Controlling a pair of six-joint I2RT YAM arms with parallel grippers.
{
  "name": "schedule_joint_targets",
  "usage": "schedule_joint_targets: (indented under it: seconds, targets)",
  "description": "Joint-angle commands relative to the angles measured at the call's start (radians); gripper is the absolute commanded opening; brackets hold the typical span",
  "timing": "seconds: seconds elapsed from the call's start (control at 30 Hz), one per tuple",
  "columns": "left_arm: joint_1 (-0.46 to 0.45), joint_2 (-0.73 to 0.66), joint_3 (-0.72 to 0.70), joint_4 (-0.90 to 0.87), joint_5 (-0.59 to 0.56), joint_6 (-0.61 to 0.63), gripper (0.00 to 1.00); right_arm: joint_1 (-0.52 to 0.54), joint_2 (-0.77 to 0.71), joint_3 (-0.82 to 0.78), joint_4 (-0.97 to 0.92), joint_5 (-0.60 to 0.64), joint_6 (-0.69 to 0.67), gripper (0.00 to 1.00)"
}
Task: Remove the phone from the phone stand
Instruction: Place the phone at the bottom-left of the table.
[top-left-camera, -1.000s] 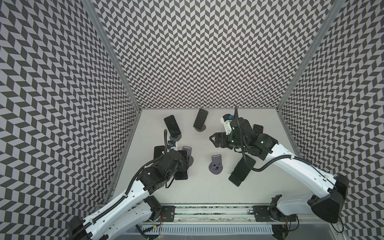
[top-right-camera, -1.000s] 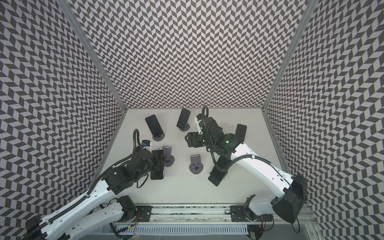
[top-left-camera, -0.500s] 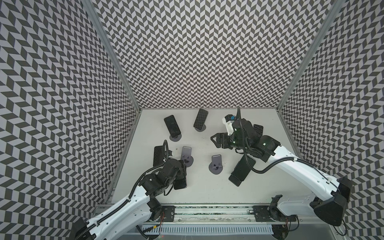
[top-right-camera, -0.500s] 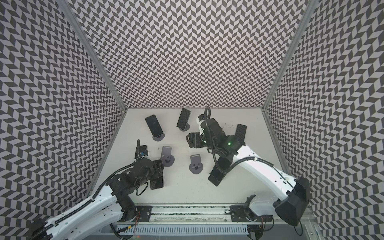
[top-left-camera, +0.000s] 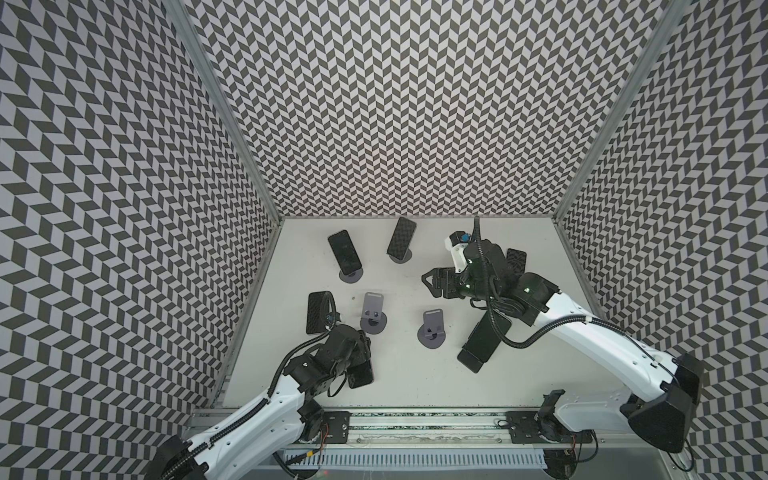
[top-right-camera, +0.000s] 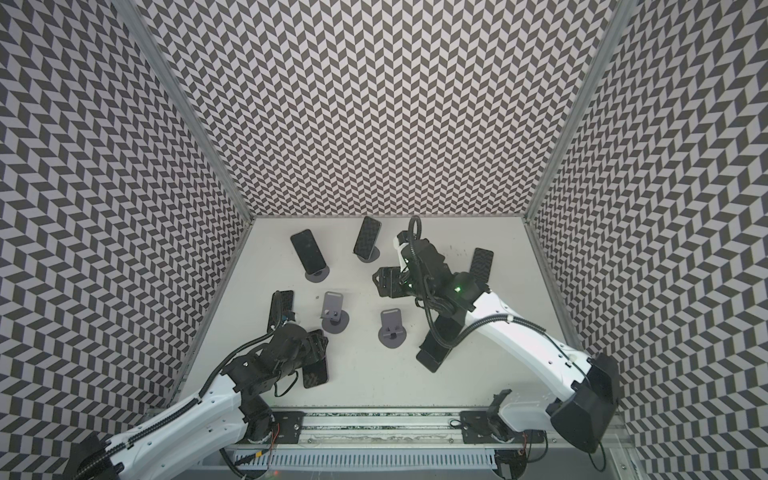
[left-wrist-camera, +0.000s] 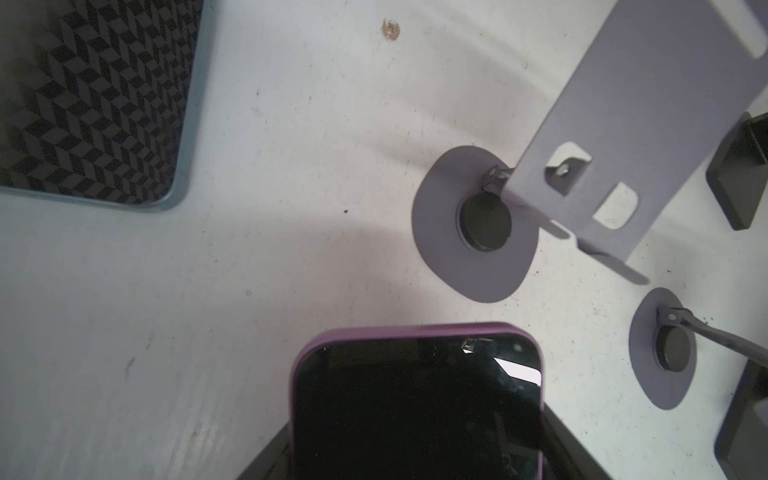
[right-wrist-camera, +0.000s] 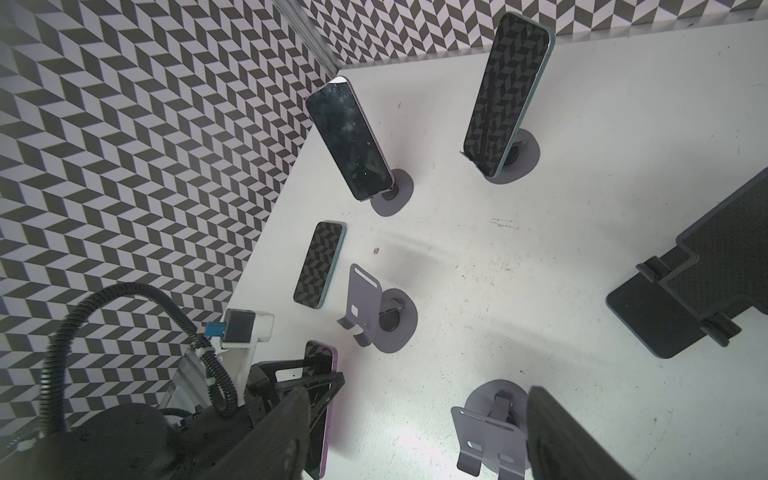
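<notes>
The purple-cased phone (left-wrist-camera: 415, 407) is clamped in the closed left gripper (top-left-camera: 358, 365), already off and just beside the empty stand (top-left-camera: 372, 318), apparently for laying down. Well apart from that stand, the right gripper (top-left-camera: 429, 283) is held parted and empty, seemingly to keep clear.

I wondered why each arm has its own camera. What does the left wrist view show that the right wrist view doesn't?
Only left wrist: the whole top edge of the purple-cased phone, close up. Only right wrist: the dark phone and the patterned phone, each propped on a stand, the chevron walls, and the left arm's black cable. Both: the purple-cased phone, the flat phone, the near empty stand and the far empty stand.
</notes>
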Motion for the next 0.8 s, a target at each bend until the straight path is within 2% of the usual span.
schedule_joint_targets:
  seconds: [0.0, 0.3, 0.5, 0.77]
  targets:
    - [0.027, -0.011, -0.019, 0.060, -0.003, -0.037, 0.43, 0.006, -0.019, -0.011, 0.065, 0.018, 0.008, 0.80]
    - [0.098, 0.000, -0.044, 0.092, 0.016, 0.020, 0.43, 0.006, -0.029, -0.012, 0.081, 0.055, 0.013, 0.79]
    - [0.100, 0.051, -0.041, 0.106, 0.032, 0.039, 0.44, 0.007, -0.025, -0.027, 0.096, 0.043, 0.021, 0.80]
    - [0.100, 0.035, -0.058, 0.111, 0.024, 0.028, 0.46, 0.006, -0.022, -0.033, 0.104, 0.038, 0.025, 0.80]
